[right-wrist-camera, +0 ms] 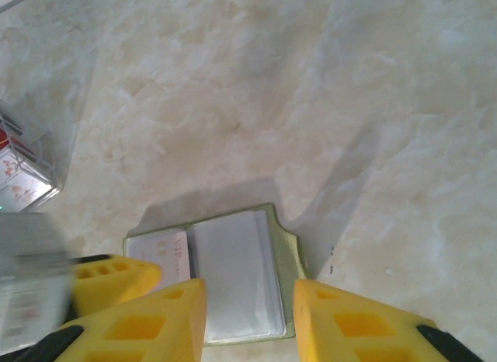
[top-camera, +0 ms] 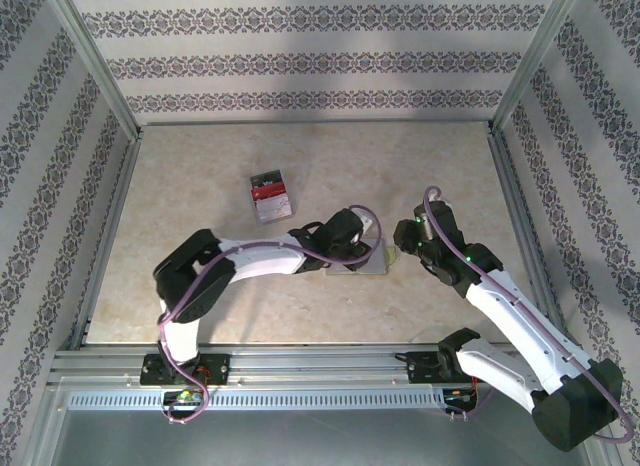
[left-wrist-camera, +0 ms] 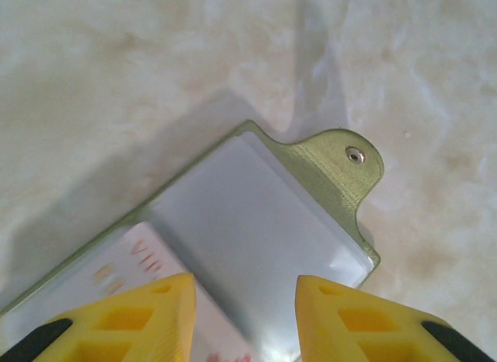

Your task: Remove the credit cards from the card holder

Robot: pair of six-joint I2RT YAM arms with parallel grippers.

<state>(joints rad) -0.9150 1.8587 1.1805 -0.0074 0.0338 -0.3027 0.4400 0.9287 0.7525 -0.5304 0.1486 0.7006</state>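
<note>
From above, a clear box of cards (top-camera: 271, 194) lies on the table (top-camera: 233, 315) toward its far edge. The card holder (top-camera: 366, 265) sits nearer the middle, beneath the left gripper (top-camera: 376, 252) and right gripper (top-camera: 401, 249). The left wrist camera adds its snap tab (left-wrist-camera: 338, 166) and a VIP card (left-wrist-camera: 138, 261) inside, with fingers (left-wrist-camera: 132, 323) parted. The right wrist's fingers (right-wrist-camera: 365, 323) likewise stand apart over it.
</note>
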